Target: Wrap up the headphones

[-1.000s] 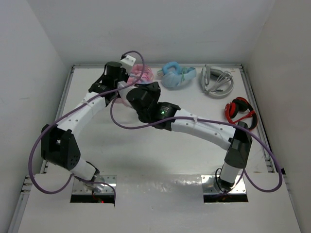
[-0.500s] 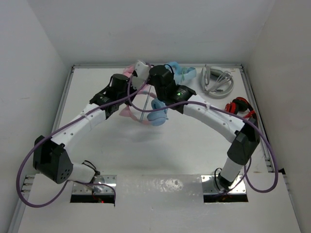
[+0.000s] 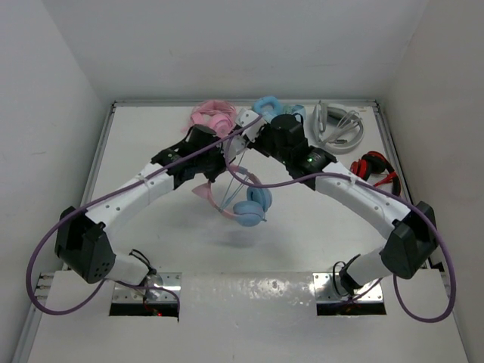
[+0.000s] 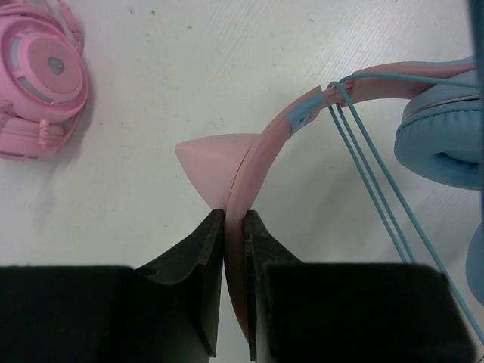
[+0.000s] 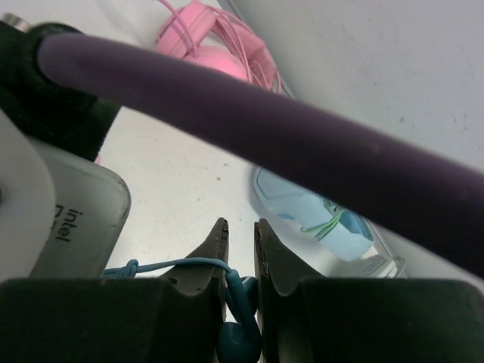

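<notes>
Two sets of fingers share the headphones (image 3: 246, 206) near the middle of the table (image 3: 318, 242), holding them clear of it with a shadow beneath. The left fingers (image 4: 234, 217) are pinched almost shut on the pink headband, just beside one cat ear. The right fingers (image 5: 240, 231) are closed to a narrow slit on the thin light blue cable (image 5: 181, 264), whose strands run taut over the headband next to a blue ear cup. At the far edge lie all-pink headphones (image 3: 214, 117) and all-light-blue headphones (image 3: 266, 107); white headphones (image 3: 336, 125) and red headphones (image 3: 374, 170) sit at the far right
</notes>
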Action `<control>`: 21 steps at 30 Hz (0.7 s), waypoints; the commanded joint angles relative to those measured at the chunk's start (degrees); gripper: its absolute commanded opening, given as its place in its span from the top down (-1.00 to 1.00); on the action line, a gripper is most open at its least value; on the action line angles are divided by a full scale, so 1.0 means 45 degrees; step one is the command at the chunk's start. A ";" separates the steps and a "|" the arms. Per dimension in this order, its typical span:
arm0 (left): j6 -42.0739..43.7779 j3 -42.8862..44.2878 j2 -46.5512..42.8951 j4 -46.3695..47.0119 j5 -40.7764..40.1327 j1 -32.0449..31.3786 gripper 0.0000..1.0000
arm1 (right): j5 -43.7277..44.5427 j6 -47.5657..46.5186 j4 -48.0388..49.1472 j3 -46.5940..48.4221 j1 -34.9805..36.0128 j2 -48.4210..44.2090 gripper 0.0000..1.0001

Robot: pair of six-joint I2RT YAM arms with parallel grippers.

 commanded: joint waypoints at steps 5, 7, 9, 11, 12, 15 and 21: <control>-0.0816 0.1063 -0.0997 0.0871 0.0559 0.0130 1.00 | 0.0201 0.4846 0.3525 -0.1543 -0.1979 -0.2508 1.00; -0.0991 0.1199 -0.0900 0.0890 0.0287 0.0149 1.00 | -0.0013 0.4983 0.3489 -0.2052 -0.1979 -0.3112 1.00; -0.1070 0.1452 -0.0744 0.0871 0.0149 0.0149 1.00 | -0.0189 0.5081 0.3411 -0.2403 -0.1979 -0.3524 1.00; -0.1109 0.1590 -0.0685 0.0793 0.0187 0.0169 1.00 | -0.0209 0.5062 0.3120 -0.2795 -0.1979 -0.3935 1.00; -0.1129 0.1707 -0.0665 0.0793 0.0226 0.0169 1.00 | -0.0267 0.4888 0.3021 -0.2950 -0.1979 -0.3994 1.00; -0.1363 0.2156 -0.0626 0.0657 0.0363 0.0149 1.00 | -0.1028 0.4769 0.2610 -0.3381 -0.1979 -0.4190 1.00; -0.1267 0.2918 -0.0197 0.0423 -0.0182 0.0169 1.00 | -0.3392 0.5276 0.2062 -0.3946 -0.1979 -0.5008 1.00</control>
